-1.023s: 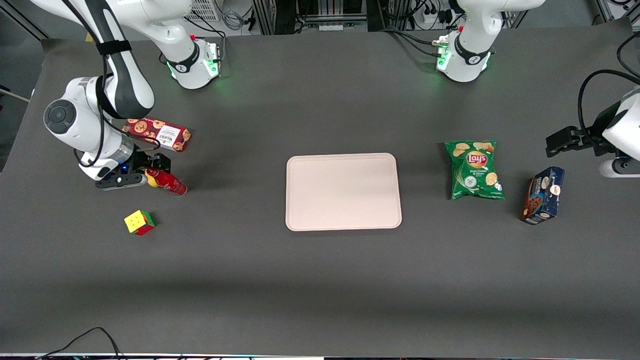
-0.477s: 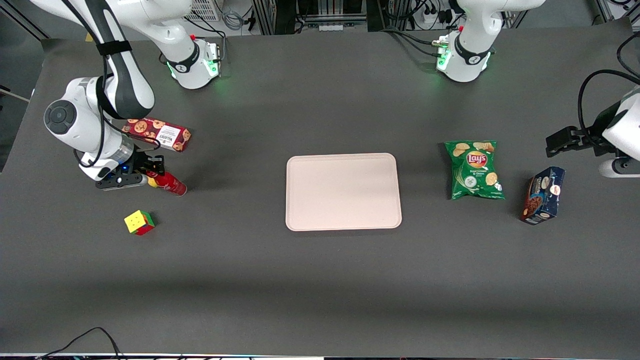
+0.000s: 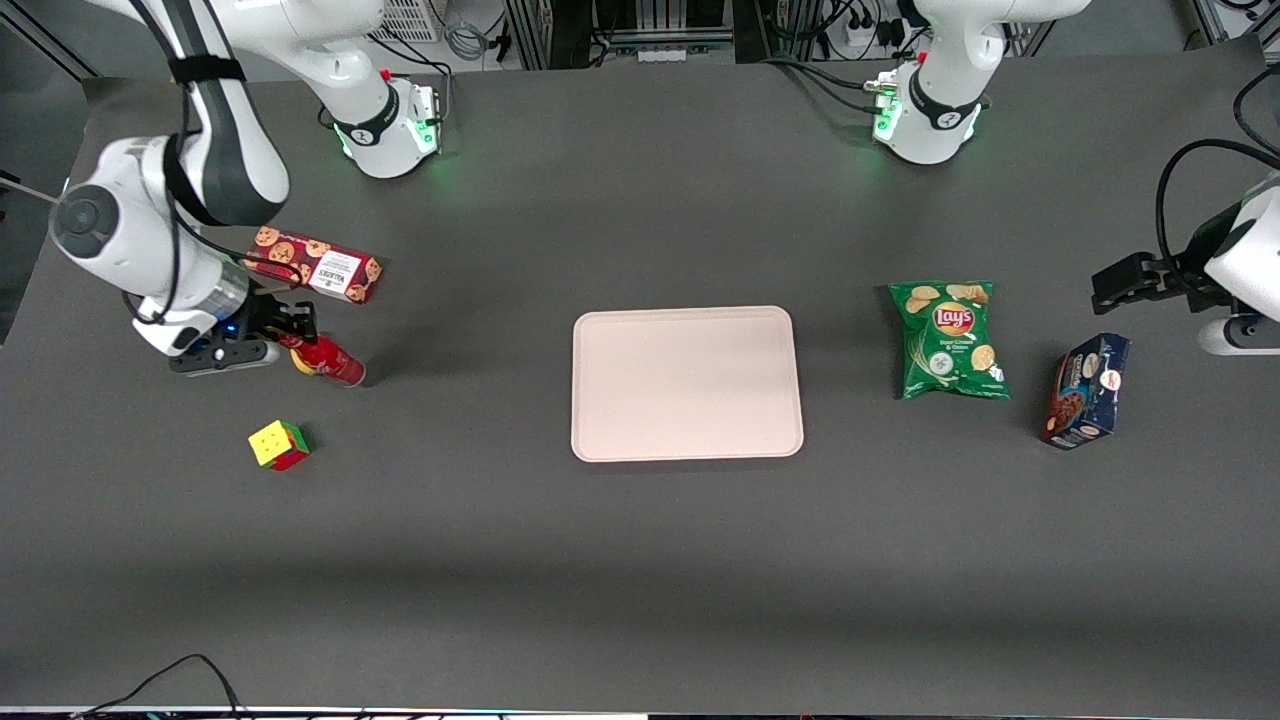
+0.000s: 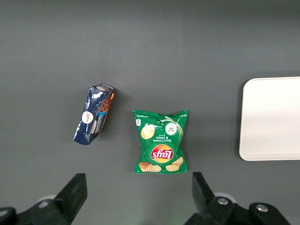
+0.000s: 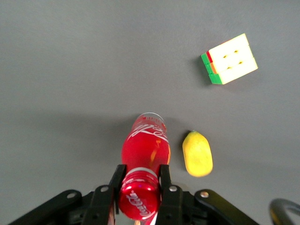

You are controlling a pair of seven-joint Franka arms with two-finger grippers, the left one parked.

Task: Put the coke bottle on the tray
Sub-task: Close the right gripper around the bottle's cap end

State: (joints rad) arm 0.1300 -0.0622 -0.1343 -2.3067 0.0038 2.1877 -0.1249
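The coke bottle (image 3: 330, 362) (image 5: 146, 149) is slim and red with white lettering, toward the working arm's end of the table. My right gripper (image 3: 296, 340) (image 5: 139, 182) is shut on its neck just under the red cap (image 5: 138, 200), one black finger on each side. The bottle hangs tilted from the fingers with its base toward the table; I cannot tell whether the base touches. The pale pinkish-beige tray (image 3: 687, 383) (image 4: 272, 117) lies bare in the middle of the table, well away from the bottle toward the parked arm's end.
A small yellow lemon-like ball (image 5: 197, 153) lies beside the bottle. A colourful cube (image 3: 278, 445) (image 5: 229, 58) sits nearer the front camera. A red cookie box (image 3: 315, 267) lies farther back. A green chips bag (image 3: 948, 340) and a dark blue box (image 3: 1085, 390) lie toward the parked arm's end.
The right arm has drawn up a little. The bottle has shifted slightly with the gripper.
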